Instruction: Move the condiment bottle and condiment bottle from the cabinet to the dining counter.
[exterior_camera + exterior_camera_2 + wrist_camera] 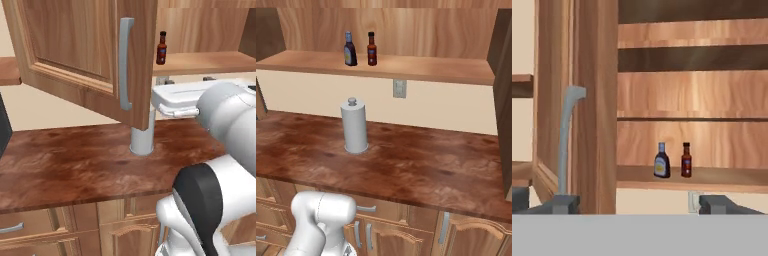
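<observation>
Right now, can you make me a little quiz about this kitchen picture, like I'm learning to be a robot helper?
1. True or false: both condiment bottles stand on the cabinet shelf.
2. Which bottle is wider? A) blue-capped bottle B) black-capped red bottle
3. Fill in: the paper towel roll stands on the ____.

Key:
1. True
2. A
3. Counter; the gripper is open, away from the bottles.

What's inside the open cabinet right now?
On its bottom shelf, a dark blue-capped bottle and a black-capped red bottle stand side by side. The upper shelves' tops are hidden from below.
</observation>
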